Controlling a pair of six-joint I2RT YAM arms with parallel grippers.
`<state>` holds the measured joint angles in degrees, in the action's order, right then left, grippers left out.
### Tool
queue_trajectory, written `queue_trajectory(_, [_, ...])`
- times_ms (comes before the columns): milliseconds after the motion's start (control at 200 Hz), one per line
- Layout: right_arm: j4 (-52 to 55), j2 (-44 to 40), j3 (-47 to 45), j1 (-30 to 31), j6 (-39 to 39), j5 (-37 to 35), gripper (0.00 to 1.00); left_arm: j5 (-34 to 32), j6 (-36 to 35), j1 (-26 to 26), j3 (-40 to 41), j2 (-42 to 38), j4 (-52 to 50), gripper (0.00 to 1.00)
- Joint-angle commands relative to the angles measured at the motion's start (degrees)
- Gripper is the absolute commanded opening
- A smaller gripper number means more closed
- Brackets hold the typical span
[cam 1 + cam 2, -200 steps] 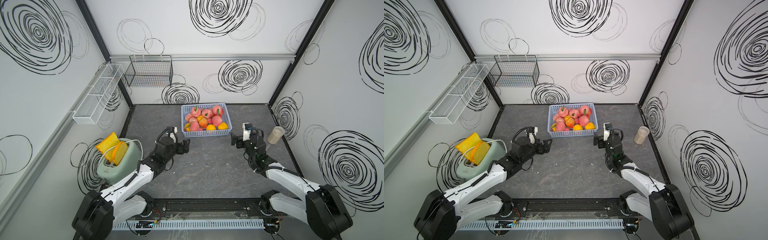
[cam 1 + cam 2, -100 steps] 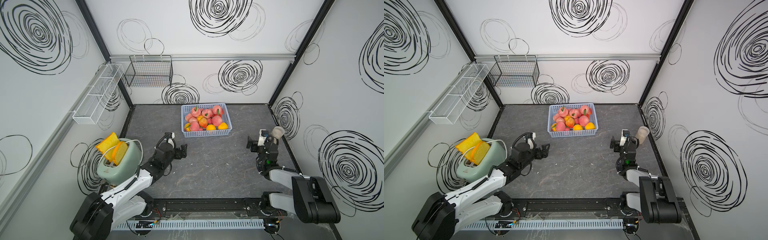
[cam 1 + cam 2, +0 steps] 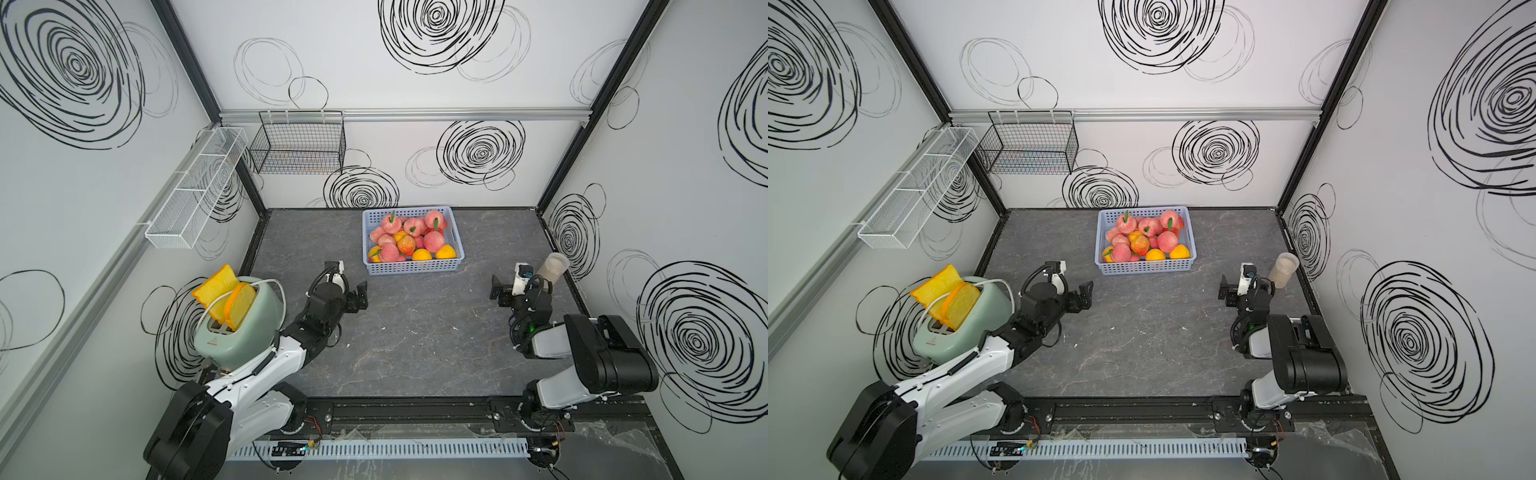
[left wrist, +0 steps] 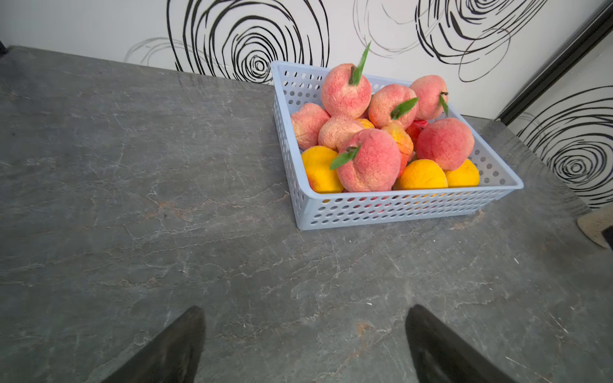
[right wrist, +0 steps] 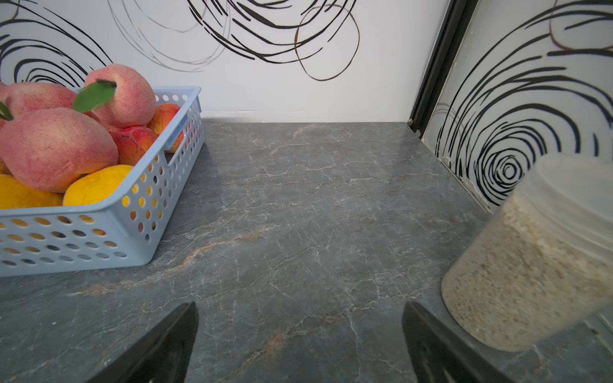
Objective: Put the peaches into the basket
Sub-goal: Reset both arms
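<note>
Both arms have been drawn back from the basket (image 3: 412, 269) since a second ago, the right one folded back farther. The peaches (image 3: 409, 241) are seen heaped inside the basket, pink ones above yellow ones. The left gripper (image 3: 360, 296) is held near the basket's front left corner, its fingers spread on nothing; the right gripper (image 3: 500, 292) — well off to the basket's right — is likewise spread wide and empty, just beside a grain-filled jar (image 3: 550, 271).

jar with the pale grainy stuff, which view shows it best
The right wrist view: the jar is close, its grainy filling plain, though the frame edge cuts it off. Both top views show it small and partly hidden, near the side wall. The left wrist view catches only a blurred sliver.
</note>
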<state>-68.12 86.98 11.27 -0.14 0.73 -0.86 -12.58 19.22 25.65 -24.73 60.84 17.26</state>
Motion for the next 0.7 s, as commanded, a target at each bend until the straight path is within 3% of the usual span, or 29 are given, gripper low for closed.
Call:
queue_trajectory(0, [-3.80,-0.19,0.77,-0.20,-0.38,0.70,0.99,-4.27,-7.85,-2.00,-0.11,0.00,8.08,0.98])
queue_trajectory(130, [-3.91,-0.23,0.75,-0.19,-0.38,0.72,0.99,-3.70,-15.94,-7.32,3.46,-0.18,15.79,0.98])
queue_trajectory(180, [-3.87,-0.16,0.75,-0.21,-0.38,0.69,0.99,-0.91,-17.30,-10.41,6.36,0.17,22.42,0.98])
queue_trajectory(225, [-3.87,-0.13,0.72,-0.21,-0.38,0.76,0.99,1.88,-16.96,-13.34,6.41,-0.03,22.10,0.98])
queue_trajectory(335, [-3.81,-0.09,0.74,-0.21,-0.43,0.78,0.99,4.46,-21.09,-15.61,14.19,1.08,37.70,0.98])
queue_trajectory(420, [-3.82,-0.09,0.76,-0.24,-0.38,0.85,0.99,6.47,-22.32,-18.24,17.85,5.17,45.02,0.98])
queue_trajectory(695, [-3.79,-0.12,0.78,-0.21,-0.38,0.78,0.99,11.13,-19.72,-22.49,18.70,14.90,59.37,0.97])
